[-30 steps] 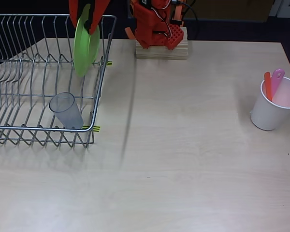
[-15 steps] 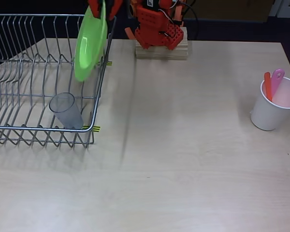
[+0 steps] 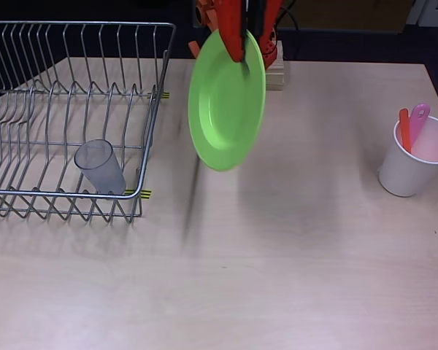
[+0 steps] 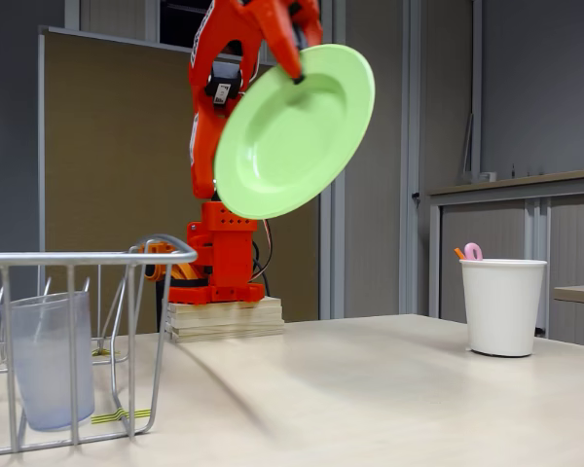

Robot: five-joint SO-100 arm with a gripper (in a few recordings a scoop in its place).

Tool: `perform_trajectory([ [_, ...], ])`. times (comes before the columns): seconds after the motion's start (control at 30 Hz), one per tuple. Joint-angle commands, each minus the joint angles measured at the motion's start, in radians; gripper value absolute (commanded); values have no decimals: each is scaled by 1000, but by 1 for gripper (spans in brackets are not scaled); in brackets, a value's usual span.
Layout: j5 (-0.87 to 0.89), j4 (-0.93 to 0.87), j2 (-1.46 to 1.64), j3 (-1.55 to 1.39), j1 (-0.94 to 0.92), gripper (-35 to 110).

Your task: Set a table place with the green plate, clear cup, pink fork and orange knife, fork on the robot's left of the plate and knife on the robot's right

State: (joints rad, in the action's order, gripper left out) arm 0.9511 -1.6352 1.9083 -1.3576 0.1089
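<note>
Plate: the plate [image 3: 226, 102] hangs in the air, tilted on edge, above bare table between the rack and the arm's base; in the fixed view [image 4: 292, 131] it is well clear of the tabletop.
Gripper: the gripper [image 3: 239, 49] pinches the plate's upper rim, fingers narrow on the rim edge; the same hold appears in the fixed view [image 4: 294, 66].
Cup: the cup [image 3: 99, 166] stands upright inside the wire rack [image 3: 29, 117], near its front right corner in the overhead view.
Fork: the fork [image 3: 419, 117] stands handle-up in the white paper cup [image 3: 416, 164] at the table's right edge.
Knife: the knife [image 3: 404, 128] stands in the same paper cup, just beside the fork.
Progress: an early stage, by judgement. The plate is out of the rack but not set down; cup, fork and knife are untouched. All four placements remain.
Materials: plate is glossy lime plastic, round, with a wide rim and shallow centre. Cup is translucent grey, slightly tapered. Fork is pink with a rounded handle end; knife is slim and orange. Rack is thin bright metal wire.
Table: the table [image 3: 292, 262] is a pale wood-grain laminate, smooth and matt.
</note>
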Motion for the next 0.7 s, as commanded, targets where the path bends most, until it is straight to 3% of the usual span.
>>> perform_trajectory([
  [0.0,112,32,-21,-37,60,0],
  [0.27,351,178,-38,-353,84,0],
  [0.67,523,488,-98,-663,121,0],
])
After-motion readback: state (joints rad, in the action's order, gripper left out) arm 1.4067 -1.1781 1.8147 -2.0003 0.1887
